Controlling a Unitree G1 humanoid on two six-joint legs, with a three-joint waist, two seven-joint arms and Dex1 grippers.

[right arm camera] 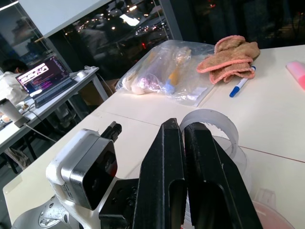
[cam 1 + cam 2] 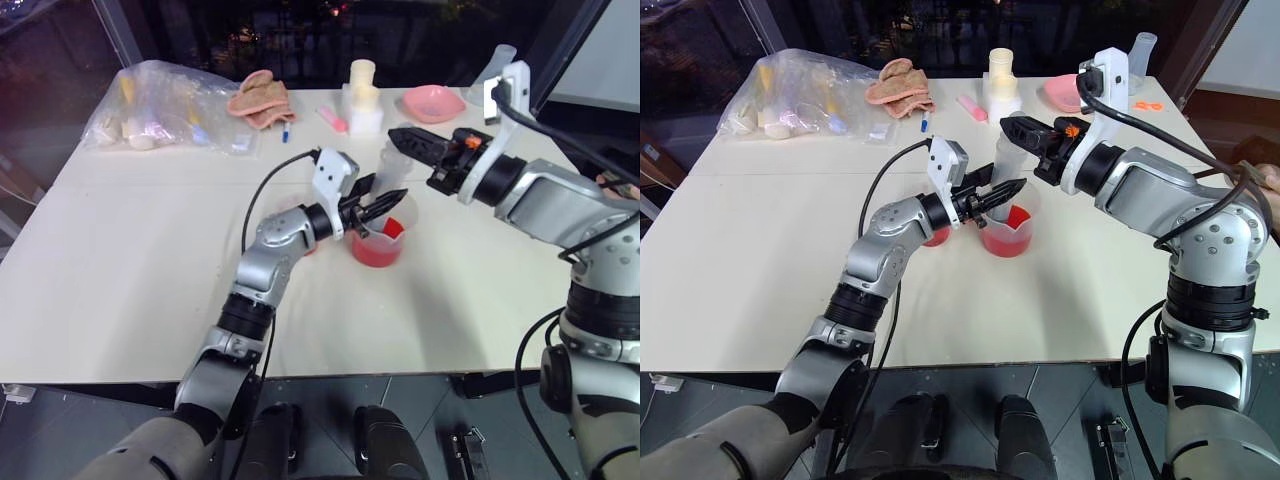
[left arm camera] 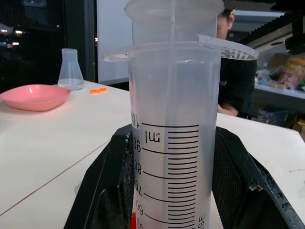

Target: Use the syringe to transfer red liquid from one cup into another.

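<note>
The clear syringe (image 3: 171, 157) stands upright in the larger lipped cup (image 2: 378, 246), which holds red liquid (image 2: 1006, 243). My left gripper (image 2: 385, 203) is shut on the syringe barrel, one black finger on each side. The plunger head (image 1: 209, 125) sits close above the barrel's flange. My right gripper (image 2: 402, 136) is shut, with nothing between its fingers. It hovers level at the plunger's top, and I cannot tell whether it touches. The smaller cup (image 2: 936, 238) shows a bit of red behind my left forearm, just left of the larger cup.
At the table's far side lie a clear plastic bag (image 2: 170, 105) of items, a pink cloth (image 2: 260, 97), a blue pen (image 2: 285, 130), a pink marker (image 2: 333, 120), white containers (image 2: 363, 95) and a pink bowl (image 2: 432, 102). A person (image 3: 233, 71) sits beyond the table.
</note>
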